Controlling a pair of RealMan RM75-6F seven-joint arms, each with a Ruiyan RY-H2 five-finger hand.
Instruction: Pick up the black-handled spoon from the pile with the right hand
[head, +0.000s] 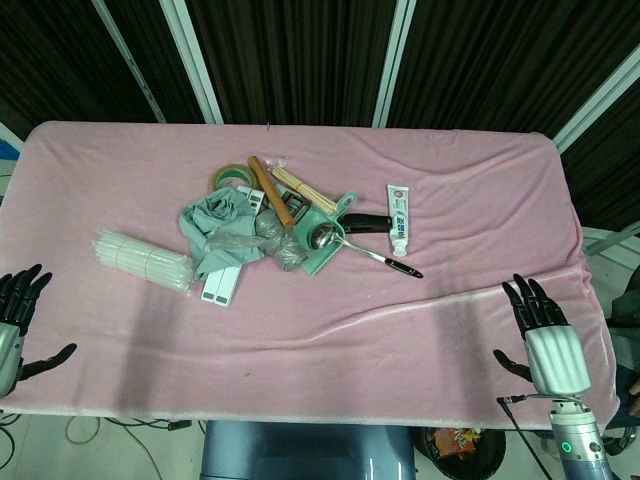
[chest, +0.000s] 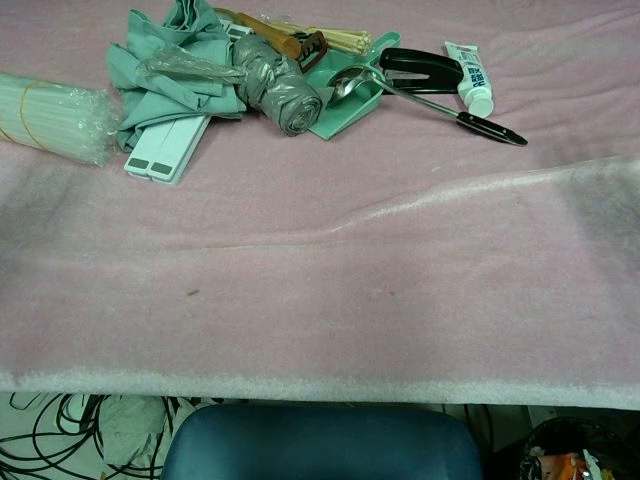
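The black-handled spoon (head: 365, 252) lies at the right side of the pile, its steel bowl resting on a green dustpan (head: 322, 243) and its black handle tip pointing right and toward me on the cloth. In the chest view the spoon (chest: 430, 100) runs from the dustpan (chest: 345, 105) toward the right. My right hand (head: 540, 325) hovers at the near right table edge, fingers spread and holding nothing, well away from the spoon. My left hand (head: 15, 310) is at the near left edge, also open and empty. Neither hand shows in the chest view.
The pile on the pink cloth (head: 320, 330) holds a green rag (head: 215, 225), a grey bundle (head: 280, 240), a wooden roller (head: 270, 190), tape (head: 232, 175), skewers (head: 305, 188), a black stapler (head: 365, 221) and white strips (head: 222, 283). A toothpaste tube (head: 399, 218) lies right of it, bagged straws (head: 142, 260) left.
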